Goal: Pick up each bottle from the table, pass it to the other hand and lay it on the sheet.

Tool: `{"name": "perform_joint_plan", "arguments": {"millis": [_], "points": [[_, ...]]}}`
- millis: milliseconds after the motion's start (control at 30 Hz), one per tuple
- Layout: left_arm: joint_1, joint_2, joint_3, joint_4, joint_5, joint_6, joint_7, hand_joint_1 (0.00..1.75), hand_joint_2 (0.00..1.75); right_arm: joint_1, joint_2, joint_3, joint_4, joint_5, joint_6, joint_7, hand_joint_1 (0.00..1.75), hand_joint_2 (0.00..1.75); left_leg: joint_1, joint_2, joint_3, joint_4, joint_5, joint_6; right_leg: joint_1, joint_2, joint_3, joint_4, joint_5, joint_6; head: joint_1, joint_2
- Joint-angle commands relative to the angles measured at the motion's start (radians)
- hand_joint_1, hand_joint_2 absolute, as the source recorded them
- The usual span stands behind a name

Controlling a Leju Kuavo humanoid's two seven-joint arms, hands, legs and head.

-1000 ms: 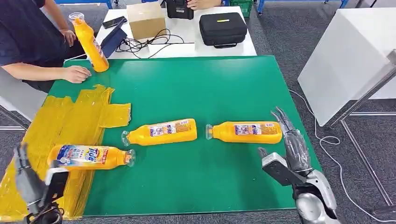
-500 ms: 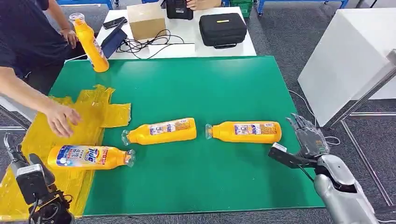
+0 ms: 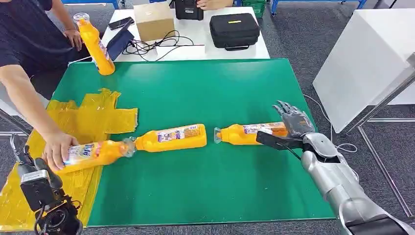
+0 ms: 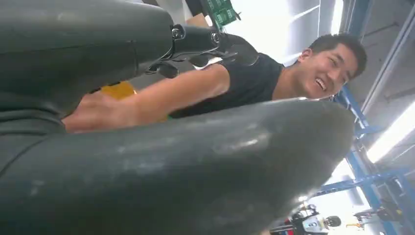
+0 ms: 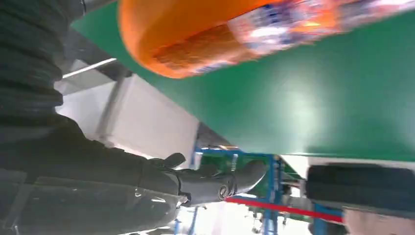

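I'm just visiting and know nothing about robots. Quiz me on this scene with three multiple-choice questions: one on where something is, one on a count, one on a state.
1. Where is the robot's right hand?
A. at the base end of the right-most lying bottle
B. on the black case
C. over the yellow sheet

2. How many orange bottles are in the head view?
A. two
B. four
C. six

3. What is happening to the bottle at the sheet?
A. it stands upright, untouched
B. a person's hand grips it
C. the robot's left hand holds it

Answers: 1 A, the hand is at that bottle's base, fingers spread. 2 B, three lie low on the mat and one stands at the far corner. 3 B, the person's fingers wrap around its labelled end.
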Motion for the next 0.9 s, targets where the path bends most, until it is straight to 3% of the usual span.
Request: {"name": "perform_joint_plan", "arguments": {"millis": [33, 267, 567, 600, 633, 900], "points": [[-0.042, 0.056, -0.056, 0.073, 0.023, -0.009, 0.002, 0.00, 0.00, -0.036, 0.032, 0.084, 0.114, -0.028, 0.005, -0.021, 0.00, 1.75, 0.001, -0.002, 0.004, -0.001, -0.001, -0.003, 0.001, -0.004, 0.004, -0.001, -0.002, 0.001, 0.000, 0.000], [-0.048, 0.079, -0.077, 0.072, 0.050, -0.013, 0.002, 0.00, 0.00, 0.002, 0.009, 0.128, 0.132, -0.020, 0.056, 0.017, 0.00, 1.75, 0.001, -0.001, 0.003, -0.001, -0.001, -0.003, 0.000, -0.004, 0.004, -0.001, -0.001, 0.001, 0.000, 0.000], [-0.031, 0.069, -0.095, 0.024, 0.068, 0.011, 0.002, 0.00, 0.00, 0.002, 0.028, 0.181, 0.342, -0.006, 0.202, 0.108, 0.00, 1.75, 0.001, -0.002, 0.005, -0.002, -0.001, -0.003, 0.000, -0.005, 0.006, -0.002, -0.002, 0.001, 0.000, 0.000], [-0.027, 0.067, -0.094, 0.018, 0.069, 0.013, 0.002, 0.00, 0.00, 0.004, 0.029, 0.180, 0.352, -0.007, 0.216, 0.111, 0.99, 1.75, 0.001, -0.002, 0.005, -0.002, -0.001, -0.002, 0.001, -0.004, 0.006, -0.002, -0.001, 0.001, -0.001, 0.000], [-0.023, 0.065, -0.093, 0.010, 0.071, 0.013, 0.002, 0.00, 0.00, 0.007, 0.030, 0.178, 0.363, -0.009, 0.232, 0.115, 1.75, 1.75, 0.002, -0.002, 0.007, -0.002, -0.001, -0.003, 0.001, -0.005, 0.008, -0.003, -0.002, 0.002, 0.000, 0.000], [0.008, 0.062, -0.077, -0.019, 0.075, 0.021, 0.002, 0.00, 0.00, -0.015, 0.054, 0.180, 0.380, -0.007, 0.260, 0.125, 1.75, 1.75, 0.002, -0.003, 0.013, -0.002, -0.001, -0.004, 0.002, -0.006, 0.015, -0.005, -0.001, 0.002, 0.000, 0.000]]}}
